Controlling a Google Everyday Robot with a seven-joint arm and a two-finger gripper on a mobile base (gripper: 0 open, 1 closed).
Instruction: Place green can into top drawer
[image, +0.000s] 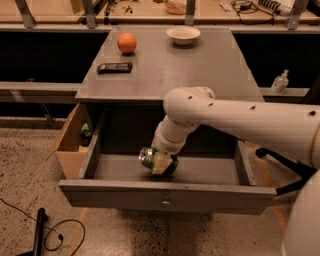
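The top drawer (165, 195) of the grey cabinet is pulled open, with a small round knob (165, 203) centred on its front panel. My gripper (161, 162) is down inside the drawer, left of centre, opening around the green can (150, 158). The can lies tilted on its side with its silver end facing left, close to the drawer floor. I cannot tell whether it touches the floor. My white arm (240, 120) reaches in from the right and hides part of the drawer's back.
On the cabinet top (165, 65) are an orange (127, 43), a flat black bar-shaped object (115, 67) and a white bowl (183, 34). A tan wooden box (70, 142) stands left of the drawer. A black cable (55, 235) lies on the floor.
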